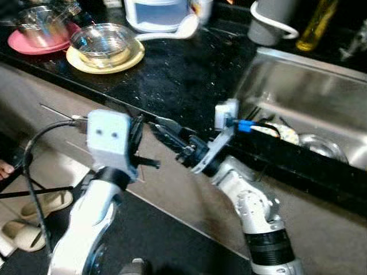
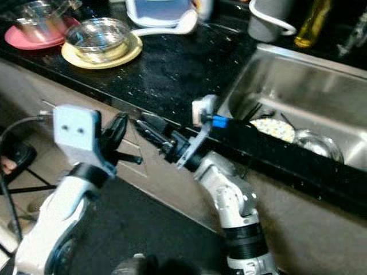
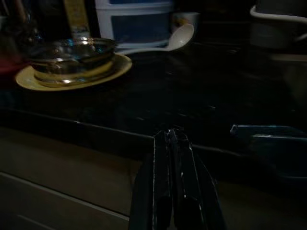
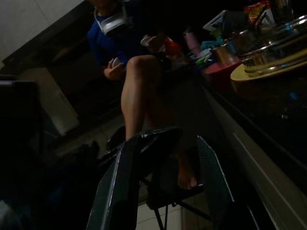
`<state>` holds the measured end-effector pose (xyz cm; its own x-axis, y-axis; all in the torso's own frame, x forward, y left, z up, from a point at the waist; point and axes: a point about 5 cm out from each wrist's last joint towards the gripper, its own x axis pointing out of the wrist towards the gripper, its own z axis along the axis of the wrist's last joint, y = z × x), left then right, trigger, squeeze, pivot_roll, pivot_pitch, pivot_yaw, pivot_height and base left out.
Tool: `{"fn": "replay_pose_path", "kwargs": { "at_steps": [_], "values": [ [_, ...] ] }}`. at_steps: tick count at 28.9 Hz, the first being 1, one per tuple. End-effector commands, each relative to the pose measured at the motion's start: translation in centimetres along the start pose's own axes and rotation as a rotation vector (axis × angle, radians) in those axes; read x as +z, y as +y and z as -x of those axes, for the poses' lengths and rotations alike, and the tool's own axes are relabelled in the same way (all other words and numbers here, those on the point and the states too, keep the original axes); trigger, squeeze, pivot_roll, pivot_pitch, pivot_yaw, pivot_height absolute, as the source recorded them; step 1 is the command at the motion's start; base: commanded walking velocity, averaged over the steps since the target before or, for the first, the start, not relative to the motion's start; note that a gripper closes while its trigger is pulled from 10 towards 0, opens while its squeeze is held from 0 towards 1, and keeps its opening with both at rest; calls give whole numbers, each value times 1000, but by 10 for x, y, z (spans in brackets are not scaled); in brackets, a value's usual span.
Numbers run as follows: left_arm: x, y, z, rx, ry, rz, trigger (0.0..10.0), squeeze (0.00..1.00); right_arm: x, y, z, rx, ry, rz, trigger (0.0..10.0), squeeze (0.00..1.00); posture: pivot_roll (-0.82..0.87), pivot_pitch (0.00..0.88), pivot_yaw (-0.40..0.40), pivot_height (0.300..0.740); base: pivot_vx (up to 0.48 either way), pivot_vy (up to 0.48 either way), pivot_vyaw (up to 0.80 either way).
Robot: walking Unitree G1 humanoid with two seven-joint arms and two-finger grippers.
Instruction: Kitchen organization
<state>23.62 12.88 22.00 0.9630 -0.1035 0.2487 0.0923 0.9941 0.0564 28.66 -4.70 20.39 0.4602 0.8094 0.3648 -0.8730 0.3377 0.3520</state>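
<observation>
A metal bowl (image 1: 105,41) sits on a yellow plate (image 1: 133,58) at the back left of the black counter (image 1: 189,74). A second bowl rests on a pink plate (image 1: 23,44) beside it. A white spoon (image 1: 175,31) lies behind them. My left gripper (image 1: 136,130) hangs in front of the counter edge, below the yellow plate; in the left wrist view its fingers (image 3: 165,158) are pressed together, shut and empty. My right gripper (image 1: 161,128) points left along the counter front, open, with nothing between its fingers (image 4: 122,177).
A steel sink (image 1: 304,91) to the right holds a plate (image 1: 281,133) and a metal bowl (image 1: 324,146). A white container (image 1: 155,12), grey jug (image 1: 269,23) and oil bottle (image 1: 318,23) line the back. Slippers (image 1: 34,209) lie on the floor. A person (image 4: 139,81) sits to the left.
</observation>
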Motion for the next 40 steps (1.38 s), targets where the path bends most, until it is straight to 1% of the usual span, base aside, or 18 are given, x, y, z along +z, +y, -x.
{"fn": "replay_pose_path", "kwargs": {
  "at_steps": [1,3,6,9,11,12,13,14,15,21,27,40],
  "values": [
    [-1,10,-2,42,-1,-39,10000,0,2,-9,3,-59,-5,15,10000,0,50,74,-61,732,0,0,0],
    [1,17,-4,72,-10,-57,10000,0,4,-13,2,-84,-10,26,10000,0,50,74,-62,732,0,0,0],
    [5,32,-7,129,-26,-90,10000,0,9,-21,3,-130,-20,45,10000,0,50,74,-62,732,0,0,0],
    [6,37,-8,148,-30,-101,10000,0,11,-24,4,-146,-23,53,10000,0,50,74,-62,732,0,0,0],
    [10,49,-9,196,-43,-132,10000,0,17,-33,8,-195,-37,72,10000,0,51,74,-65,732,0,0,0],
    [10,49,-9,196,-43,-132,10000,0,17,-33,8,-195,-37,72,10000,0,51,74,-65,732,0,0,0],
    [15,60,-10,233,-58,-157,10000,0,24,-42,12,-243,-51,94,10000,0,51,74,-65,732,0,0,0],
    [15,60,-10,233,-58,-157,10000,0,24,-42,12,-243,-51,94,10000,0,51,74,-65,732,0,0,0],
    [17,63,-11,246,-65,-161,10000,0,27,-45,13,-261,-58,102,10000,0,51,74,-65,732,0,0,0],
    [19,67,-13,259,-71,-167,10000,0,32,-50,15,-292,-74,117,10000,0,51,76,-64,732,0,0,0],
    [18,61,-14,235,-70,-157,10000,0,34,-52,14,-294,-81,126,10000,0,51,76,-62,732,0,0,0],
    [18,59,-17,217,-72,-159,10000,0,36,-52,11,-282,-84,139,10000,0,51,72,-63,732,299,0,0]
  ]
}}
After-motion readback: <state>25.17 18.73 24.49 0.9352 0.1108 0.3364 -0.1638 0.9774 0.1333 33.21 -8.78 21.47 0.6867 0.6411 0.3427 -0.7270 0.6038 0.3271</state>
